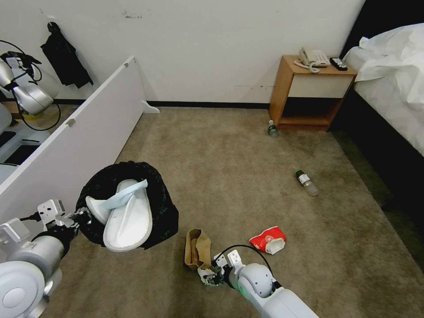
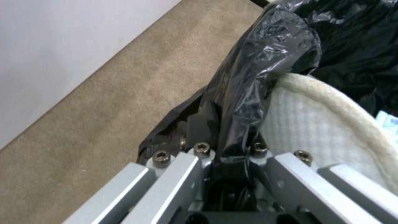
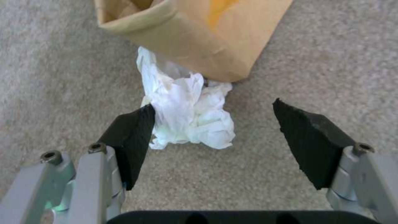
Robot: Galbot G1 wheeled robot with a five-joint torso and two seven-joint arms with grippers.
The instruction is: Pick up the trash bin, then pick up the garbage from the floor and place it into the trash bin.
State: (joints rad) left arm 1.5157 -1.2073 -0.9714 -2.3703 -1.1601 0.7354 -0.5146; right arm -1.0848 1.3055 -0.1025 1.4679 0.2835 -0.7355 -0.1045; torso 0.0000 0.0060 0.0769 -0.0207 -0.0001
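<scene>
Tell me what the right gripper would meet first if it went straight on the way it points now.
Most likely the crumpled white paper, which lies between the open fingers of the right gripper. The brown paper bag comes just behind it; depth is uncertain.

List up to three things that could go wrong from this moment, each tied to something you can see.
The open right gripper is off-centre on the crumpled paper, so closing may only nudge it. The brown paper bag touches the paper and might get dragged along. The left gripper pinches the trash bin by its bag-covered rim, and the slippers overhang it and could tip out.
</scene>
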